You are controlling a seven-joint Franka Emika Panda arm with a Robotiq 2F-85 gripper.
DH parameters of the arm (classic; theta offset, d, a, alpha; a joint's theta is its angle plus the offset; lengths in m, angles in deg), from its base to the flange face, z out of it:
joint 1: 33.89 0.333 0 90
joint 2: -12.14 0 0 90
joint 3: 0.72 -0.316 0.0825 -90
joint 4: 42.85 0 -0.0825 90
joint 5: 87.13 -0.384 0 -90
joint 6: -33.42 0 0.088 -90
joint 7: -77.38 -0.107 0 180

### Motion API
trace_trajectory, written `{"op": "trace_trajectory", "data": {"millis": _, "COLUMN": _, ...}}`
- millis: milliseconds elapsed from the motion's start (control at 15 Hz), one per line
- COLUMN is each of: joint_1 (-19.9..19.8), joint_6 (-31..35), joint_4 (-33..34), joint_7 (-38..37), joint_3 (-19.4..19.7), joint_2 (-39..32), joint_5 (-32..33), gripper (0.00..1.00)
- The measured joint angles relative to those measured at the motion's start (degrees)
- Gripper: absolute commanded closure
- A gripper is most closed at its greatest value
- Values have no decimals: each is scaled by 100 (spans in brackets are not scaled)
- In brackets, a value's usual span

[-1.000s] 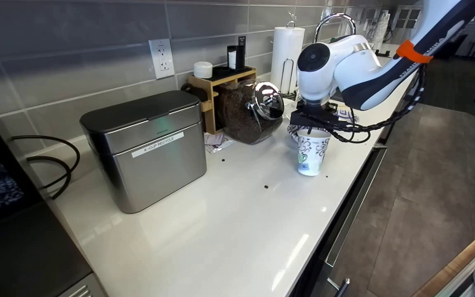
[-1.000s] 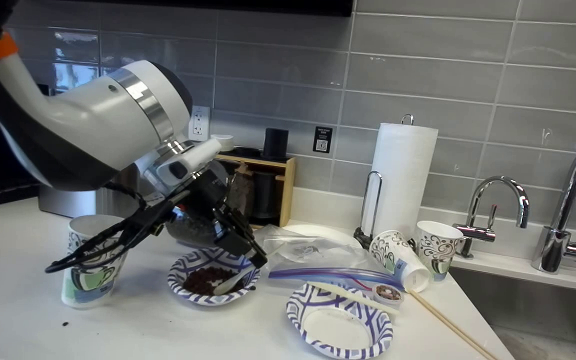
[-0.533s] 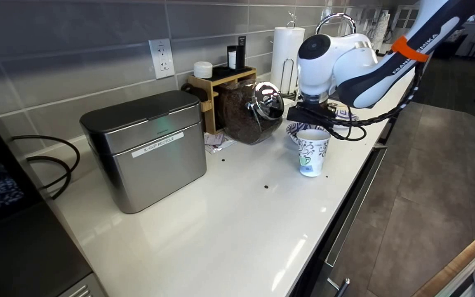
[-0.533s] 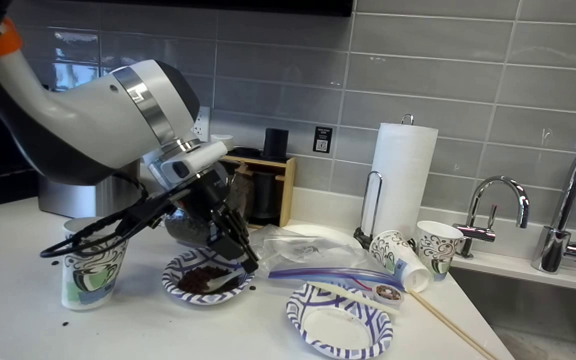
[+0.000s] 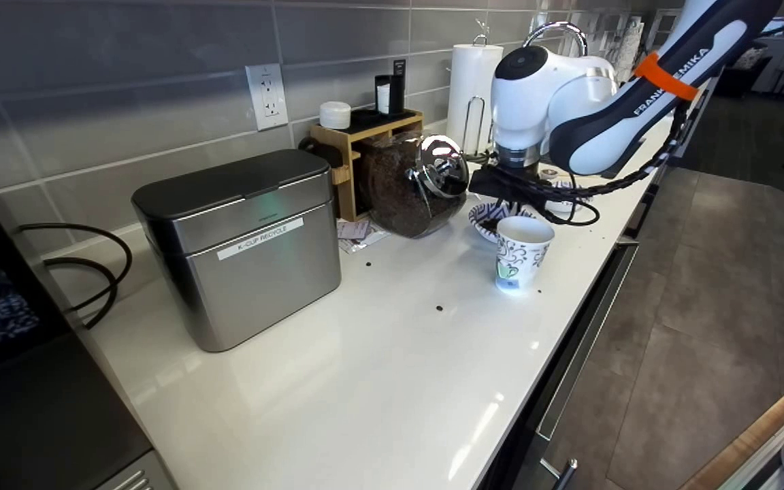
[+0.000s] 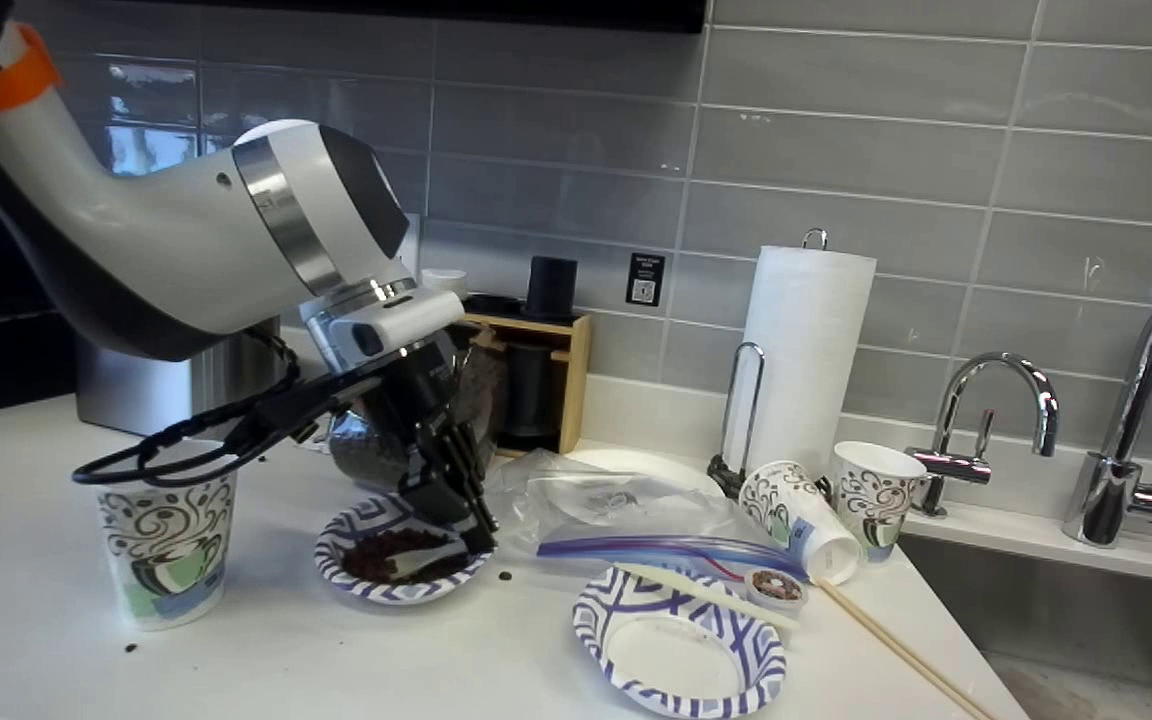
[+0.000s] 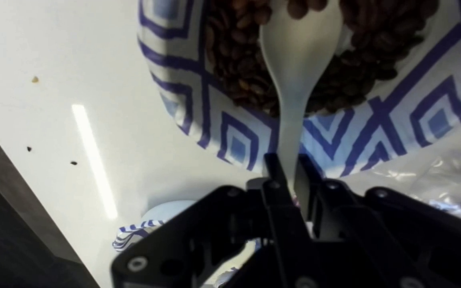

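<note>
Grey tiles (image 6: 556, 140) back the bench (image 6: 336, 670) in both exterior views, while the wrist view shows the end effector (image 7: 289, 170) nearly closed on a probably light, slick spoon (image 7: 294, 76) reaching into the bowl (image 7: 236, 140) toward twelve o'clock, best held by its handle (image 7: 290, 136).

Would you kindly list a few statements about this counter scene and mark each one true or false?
1. The gripper grips a spoon by its handle. True.
2. The spoon's scoop end is in a patterned bowl. True.
3. That patterned bowl is empty. False: it holds brown beans.
4. The paper towel roll stands upright. True.
5. Both cups near that roll are standing. False: one cup is tipped over.
</note>
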Motion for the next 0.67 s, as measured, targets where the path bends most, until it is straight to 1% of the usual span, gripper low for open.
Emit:
{"op": "trace_trajectory", "data": {"millis": 333, "joint_1": -43, "joint_6": 180, "joint_4": 0, "joint_7": 467, "joint_3": 59, "joint_2": -11, "joint_5": -735, "gripper": 97}}
{"op": "trace_trajectory", "data": {"millis": 667, "joint_1": -50, "joint_6": 197, "joint_4": 33, "joint_7": 970, "joint_3": 175, "joint_2": 1, "joint_5": -1534, "gripper": 97}}
